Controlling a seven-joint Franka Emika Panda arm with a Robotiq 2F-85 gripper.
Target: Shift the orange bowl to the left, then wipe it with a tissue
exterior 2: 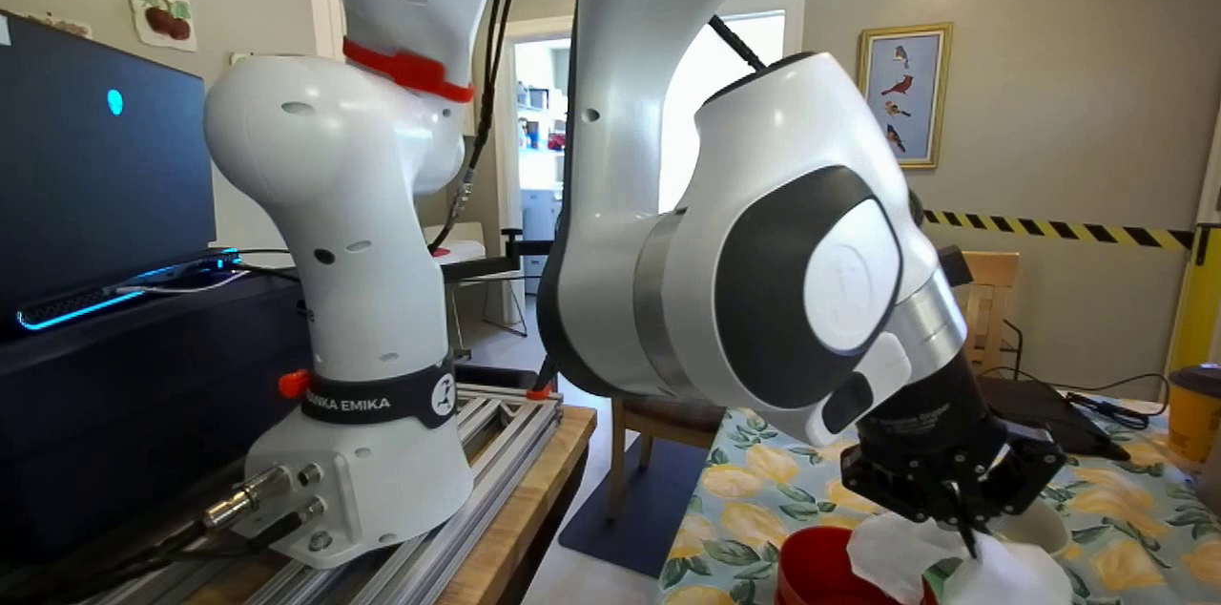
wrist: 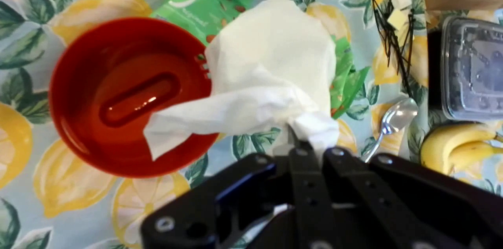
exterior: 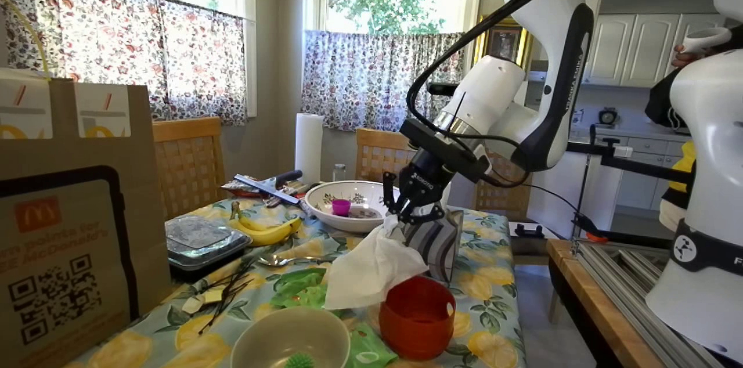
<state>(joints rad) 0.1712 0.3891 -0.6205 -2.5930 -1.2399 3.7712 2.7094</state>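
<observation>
The orange bowl [exterior: 413, 324] stands upright on the lemon-print tablecloth near the table's front right in an exterior view. It also shows at the lower edge of an exterior view [exterior 2: 811, 567] and at the left of the wrist view [wrist: 82, 84]. My gripper [exterior: 400, 220] is shut on the tissue [exterior: 371, 269] and holds it by its top, so it hangs down. In the wrist view, the tissue [wrist: 271, 41] hangs beyond the fingertips [wrist: 304, 141], one corner over the bowl's rim and inside. Whether it touches the bowl I cannot tell.
A pale bowl [exterior: 246, 345] and green packets [exterior: 305, 287] lie beside the orange bowl. A striped grey object [exterior: 438, 246] stands behind it. A spoon [exterior: 278, 261], bananas [exterior: 267, 234], large white bowl [exterior: 319, 211], plastic container [exterior: 203, 240] and paper bag [exterior: 139, 211] are farther off.
</observation>
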